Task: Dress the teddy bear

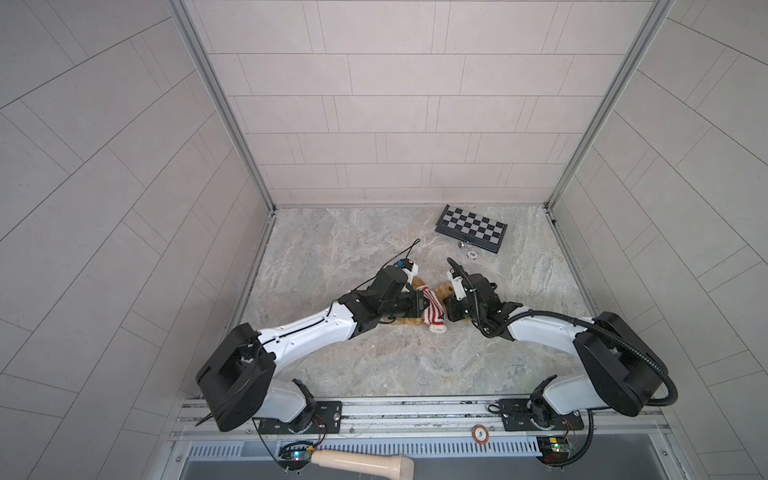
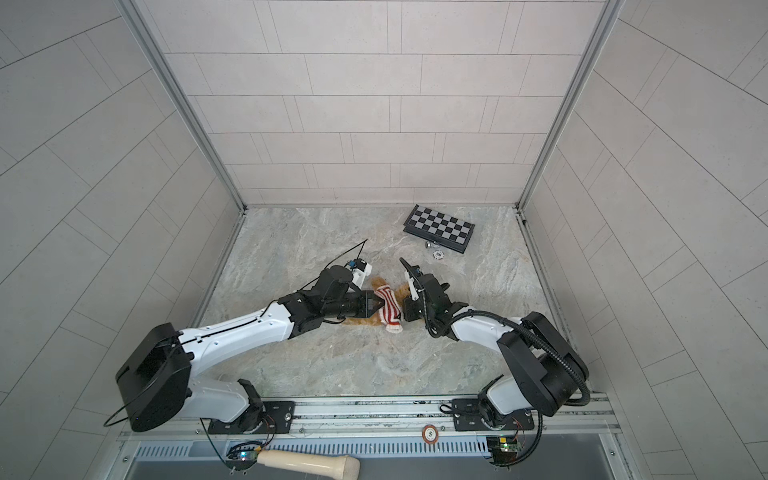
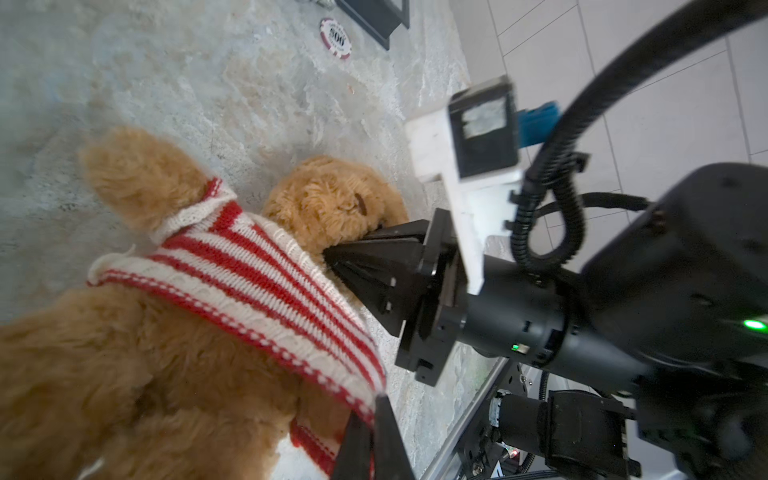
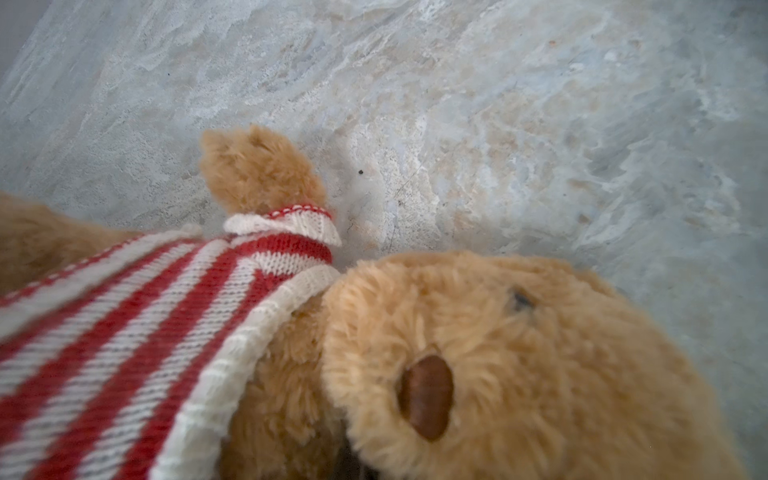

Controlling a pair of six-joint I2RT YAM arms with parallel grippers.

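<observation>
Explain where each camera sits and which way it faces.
Top views: high above the arm bases, looking down at the table; left arm, right arm show.
Left wrist: on its arm, faces along left gripper, shut on striped sweater; right gripper opposite.
Right wrist: close on teddy bear's face; own gripper not clearly seen.
All share bear, sweater.

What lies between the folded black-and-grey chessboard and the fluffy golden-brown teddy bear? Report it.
Both top views show a red-and-white poker chip and a small silvery piece beside the chessboard; then bare marble tabletop, until the right arm overhanging the teddy bear.
</observation>
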